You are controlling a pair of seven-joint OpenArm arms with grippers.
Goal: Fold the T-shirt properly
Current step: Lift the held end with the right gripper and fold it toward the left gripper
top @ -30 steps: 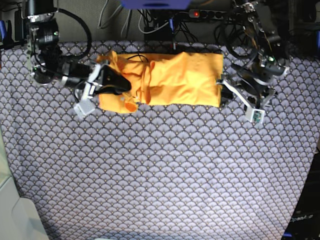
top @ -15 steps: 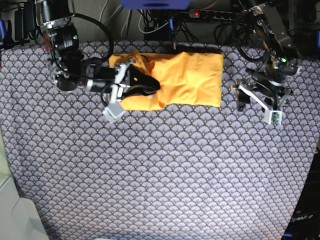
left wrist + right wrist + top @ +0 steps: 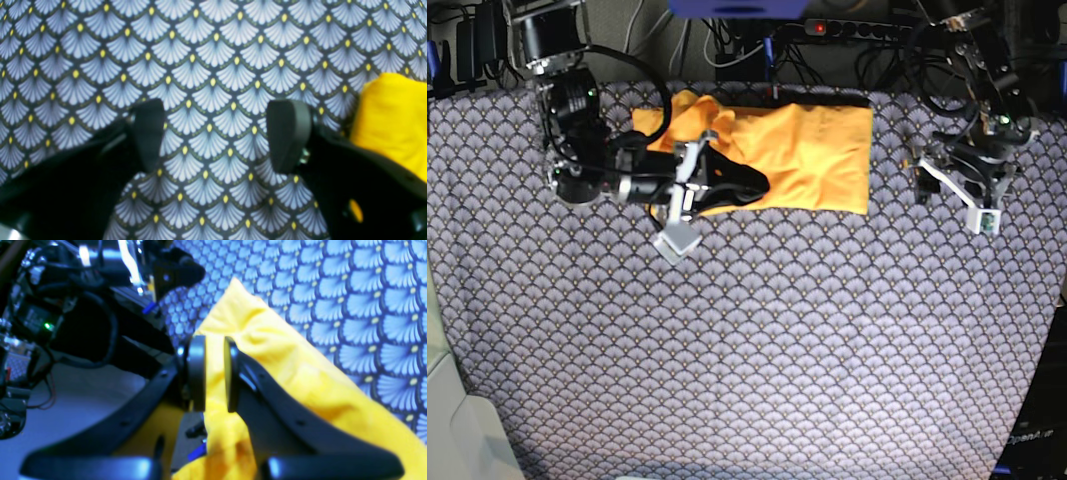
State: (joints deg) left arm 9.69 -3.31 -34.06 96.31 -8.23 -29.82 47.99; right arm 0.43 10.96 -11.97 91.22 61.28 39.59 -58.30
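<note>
1. The worktop's blue-grey scallop-patterned cloth [image 3: 757, 350] covers the whole surface.
2. The orange-yellow T-shirt [image 3: 812, 160] lies at the far middle of the worktop, partly folded, its left end bunched and lifted.
3. The right tool [image 3: 215, 373] reaches over the shirt's left part, its pads pinching a raised fold of the fabric.
4. The left tool [image 3: 218, 136] hovers over bare cloth just right of the shirt, spread wide and holding nothing.

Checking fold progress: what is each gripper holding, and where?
The right gripper pinches a fold of the T-shirt at its end; the left gripper holds nothing.
</note>
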